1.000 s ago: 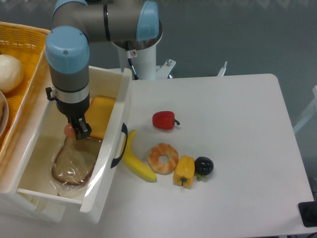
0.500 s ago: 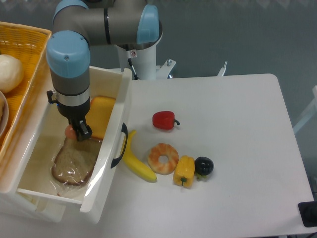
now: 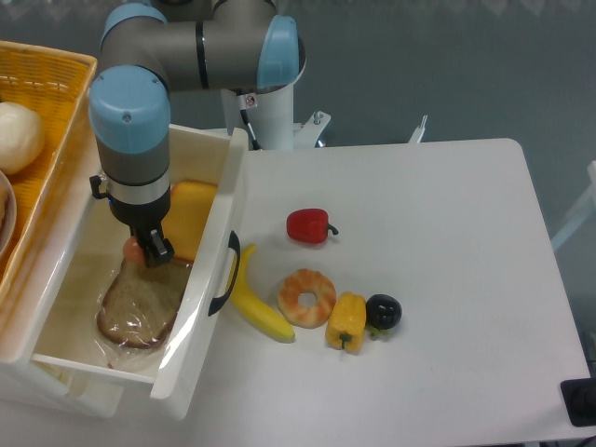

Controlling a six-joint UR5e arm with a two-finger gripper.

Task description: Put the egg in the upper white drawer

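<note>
In the upper white drawer point(image 3: 207, 279): the egg point(image 3: 133, 249)

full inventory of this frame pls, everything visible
egg: 1, salmon-pink, inside drawer, at gripper tip
drawer: 1, white, dark handle, left
bread slice: 1, brown, drawer floor
yellow block: 1, in drawer
basket: 1, yellow wicker, far left
white ball: 1, in basket
red pepper: 1, table
banana: 1, yellow, beside drawer
doughnut: 1, orange
yellow pepper: 1
dark round fruit: 1
table: 1, white
gripper: 1, dark, in drawer
</note>
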